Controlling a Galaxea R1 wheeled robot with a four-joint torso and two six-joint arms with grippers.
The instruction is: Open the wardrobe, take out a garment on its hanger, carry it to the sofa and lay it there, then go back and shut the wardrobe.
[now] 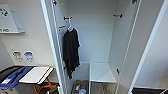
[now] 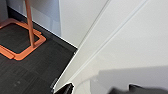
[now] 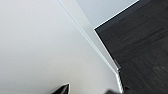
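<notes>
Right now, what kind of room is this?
Probably an office or workroom, not a bedroom. An open white wardrobe holds a black shirt, dark carpet tiles cover the floor, and notices are stuck on the wall.

Soft, even light (all views blurred)

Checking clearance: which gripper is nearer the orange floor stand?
Left. The left gripper is beside a white door with the orange stand on the floor just past it; the right gripper is against another white panel.
</notes>
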